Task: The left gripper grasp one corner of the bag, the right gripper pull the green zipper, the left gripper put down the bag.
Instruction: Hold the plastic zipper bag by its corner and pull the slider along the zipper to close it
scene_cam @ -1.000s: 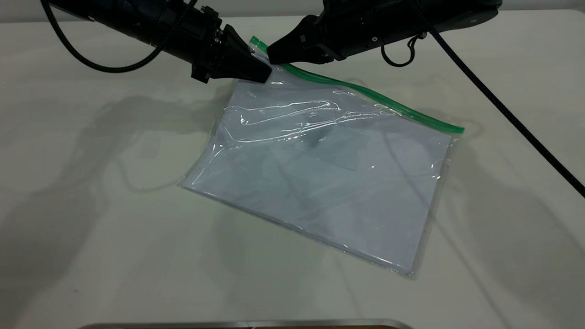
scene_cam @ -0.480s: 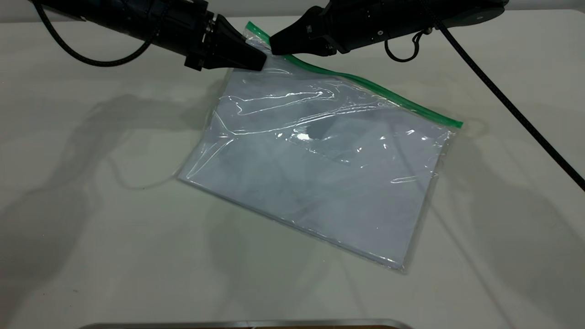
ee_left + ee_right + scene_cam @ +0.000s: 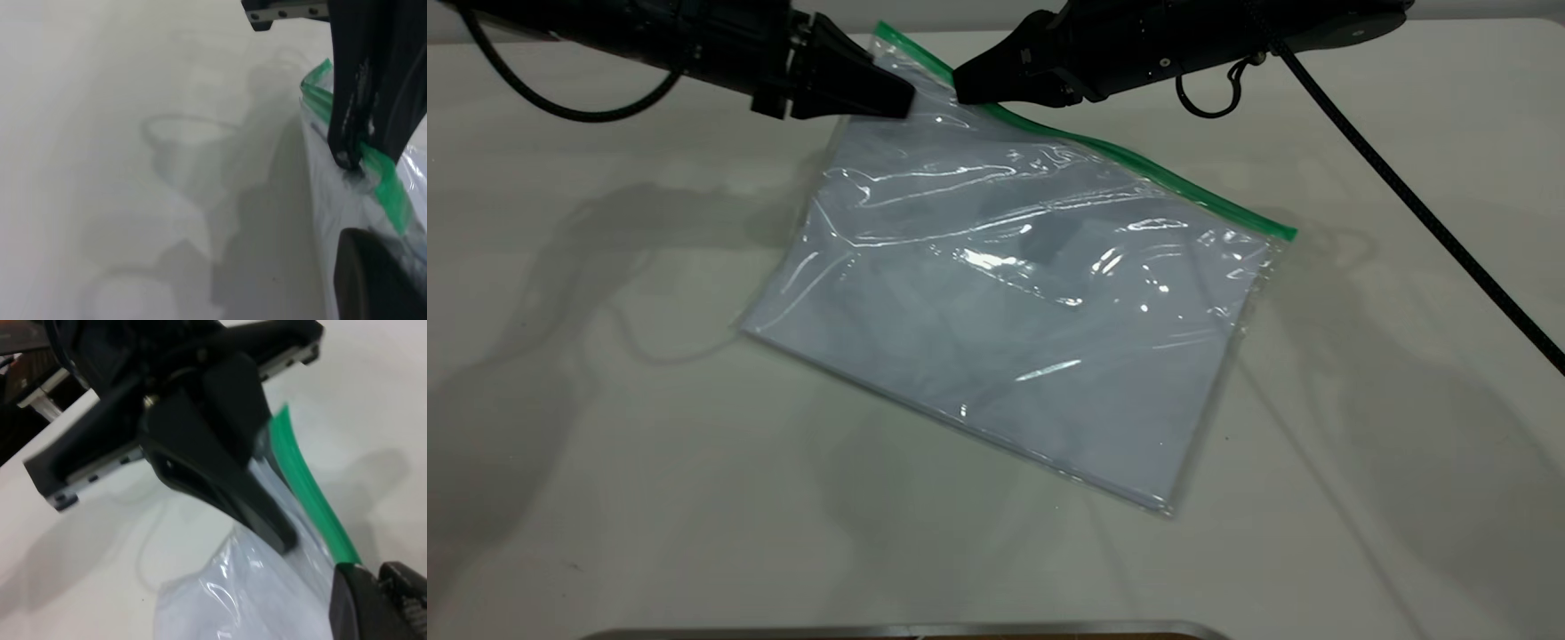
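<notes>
The bag, a clear pouch with white paper inside, lies slanted on the white table with its far left corner lifted. My left gripper is shut on that corner. My right gripper is shut on the green zipper, close beside the left gripper's tip. The right wrist view shows the left gripper pinching the clear plastic next to the green strip. The left wrist view shows the right gripper clamped on the green strip. The slider tab is hidden.
The right arm's black cable runs over the table's right side. A metal edge lies along the near edge of the table. The bag's near corner rests flat on the table.
My left gripper has moved left and up with the bag's corner, dragging the bag leftward. My right gripper has stayed about where it was, and more green strip now shows behind it.
</notes>
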